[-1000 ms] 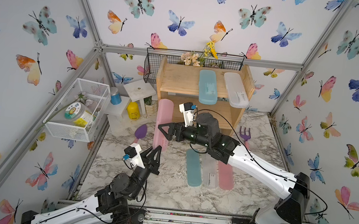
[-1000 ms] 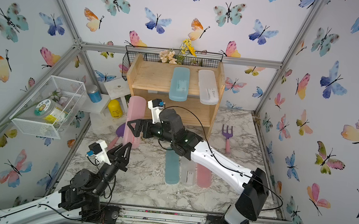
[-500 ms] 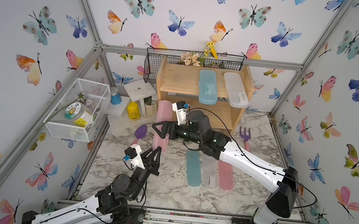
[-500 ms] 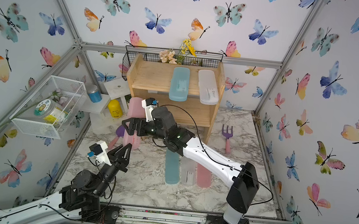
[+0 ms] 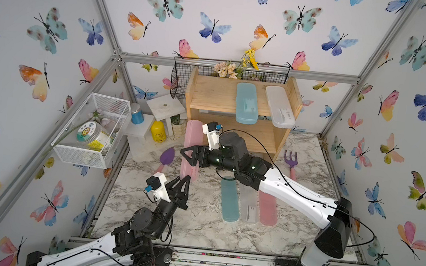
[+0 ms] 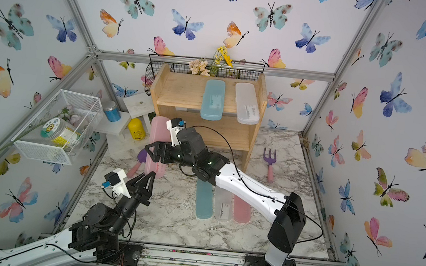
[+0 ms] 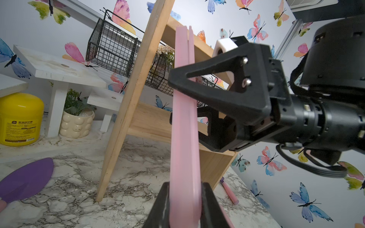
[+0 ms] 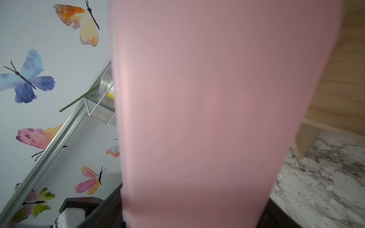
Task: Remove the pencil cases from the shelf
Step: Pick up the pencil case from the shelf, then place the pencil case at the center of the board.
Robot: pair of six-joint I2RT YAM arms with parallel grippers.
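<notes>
- Pencil cases are split between shelf and table: a teal case (image 5: pixel 247 102) and a frosted clear case (image 5: pixel 279 106) lie side by side on the top tier of the pine shelf (image 5: pixel 211 95), their near ends hanging over its front edge.
- Both of these carry small white labels with dark print, too small to read.
- Three more cases lie flat in a tight row on the marbled table (image 5: pixel 197 223): a teal one (image 5: pixel 229 200), a clear one (image 5: pixel 248 207) with an unreadable label, and a pink one (image 5: pixel 268 211), partly under the right arm.
- A sixth, pink case (image 5: pixel 192 139) stands tilted on end just outside the shelf's left side panel, a long flat translucent plastic box with rounded ends.
- The left gripper (image 7: pixel 185 205) is clamped on this case's lower end, one black finger against each flat face.
- The right gripper (image 5: pixel 188 155) is closed across the same case near its middle; in the right wrist view the pink plastic fills most of the frame.
- A yellow jar (image 7: pixel 18 118) beside the white stepped stand (image 5: pixel 165 105) bears a label with dark characters that cannot be made out.
- A purple trowel (image 5: pixel 166 157) lies left of the held case, a purple fork (image 5: pixel 291 159) right of the shelf.
- Open marble shows along the table's near edge.
</notes>
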